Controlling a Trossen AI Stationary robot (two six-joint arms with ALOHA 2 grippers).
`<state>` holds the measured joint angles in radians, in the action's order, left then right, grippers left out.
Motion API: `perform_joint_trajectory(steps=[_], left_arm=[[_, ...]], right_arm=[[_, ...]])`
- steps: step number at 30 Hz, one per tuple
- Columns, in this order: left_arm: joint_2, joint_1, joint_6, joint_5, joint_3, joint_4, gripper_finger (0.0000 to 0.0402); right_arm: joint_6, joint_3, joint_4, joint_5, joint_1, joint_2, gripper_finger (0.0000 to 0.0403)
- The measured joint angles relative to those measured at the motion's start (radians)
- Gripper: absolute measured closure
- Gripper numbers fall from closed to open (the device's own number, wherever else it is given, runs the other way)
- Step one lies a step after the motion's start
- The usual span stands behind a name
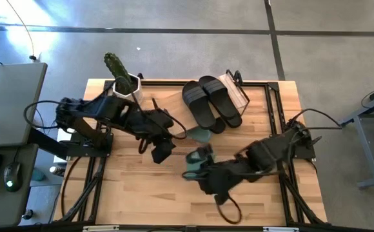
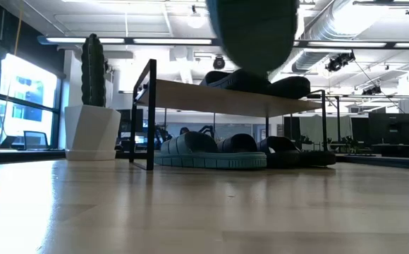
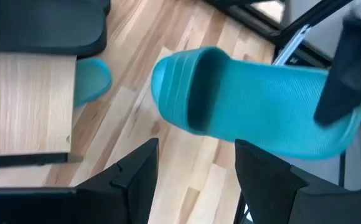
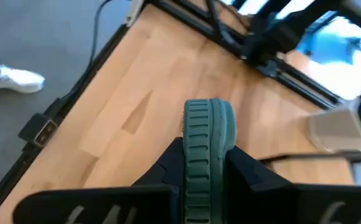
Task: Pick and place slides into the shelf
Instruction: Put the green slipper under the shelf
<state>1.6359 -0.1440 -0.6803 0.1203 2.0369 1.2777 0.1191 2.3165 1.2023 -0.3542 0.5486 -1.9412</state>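
Green slide (image 4: pixel 208 146) on edge in right claw (image 4: pixel 206 163), lengthwise toward shelf (image 1: pixel 238 90)

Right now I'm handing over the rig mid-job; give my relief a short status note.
Right gripper: jaws shut on a green slide, held above the table's middle.
Left gripper: jaws open, empty, facing that slide.
Shelf: two black slides on the top board; below, another green slide and dark slides beside it.
Left: place the held green slide in the shelf.
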Motion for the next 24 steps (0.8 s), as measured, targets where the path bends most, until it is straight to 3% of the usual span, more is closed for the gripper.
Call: perform_joint_trajectory(steps=[11, 15, 19, 24], left_arm=[[-0.045, 0.0, 0.046, 0.0, 0.0, -0.006, 0.0208], [-0.046, 0.0, 0.061, -0.012, 0.0, -0.006, 0.0208], [-0.046, 0.0, 0.074, -0.024, -0.001, -0.006, 0.0208], [-0.046, 0.0, 0.091, -0.024, -0.001, -0.006, 0.0208]], right_arm=[[-0.307, 0.002, 0.139, -0.459, 0.237, 0.097, 0.0365], [-0.531, 0.002, 0.228, -0.59, 0.345, 0.097, 0.0365], [-0.793, -0.011, 0.27, -0.656, 0.447, 0.098, 0.0365], [-1.133, -0.113, 0.272, -0.792, 0.559, 0.098, 0.0366]])
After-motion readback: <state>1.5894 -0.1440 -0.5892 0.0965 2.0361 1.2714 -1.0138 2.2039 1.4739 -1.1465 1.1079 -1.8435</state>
